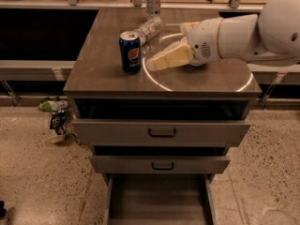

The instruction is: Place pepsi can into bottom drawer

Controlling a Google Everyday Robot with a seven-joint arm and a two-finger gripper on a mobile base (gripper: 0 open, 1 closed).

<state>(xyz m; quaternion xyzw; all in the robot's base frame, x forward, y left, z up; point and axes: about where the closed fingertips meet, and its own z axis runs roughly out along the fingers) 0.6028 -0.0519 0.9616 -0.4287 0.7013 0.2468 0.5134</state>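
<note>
Item, floor at far left: small litter of green and white packaging (pixel 55 118), lying at 9 o'clock from the cabinet.

Item, desk (pixel 93 74): brown top with a pale ring marked on it.

Item, pepsi can (pixel 130 52): upright on the desk, left of centre, logo facing the camera, held by nothing.

Item, clear plastic bottle (pixel 149 28): lying on its side at 1 o'clock from the pepsi can, near it.

Item, silver-white can (pixel 153 1): upright at the desk's back edge, 12 o'clock from the bottle.

Item, drawers: top drawer (pixel 161 132) and middle drawer (pixel 161 164), both pulled partway out; bottom drawer (pixel 159 200) pulled far out, grey floor bare, at 6 o'clock from the pepsi can.

Item, gripper (pixel 166 45): above the desk at 3 o'clock from the pepsi can, apart from it. Cream fingers (pixel 168 57) spread wide, nothing between them, the lower one pointing to 8 o'clock.

Item, white arm (pixel 253 32): entering from the right edge.
</note>
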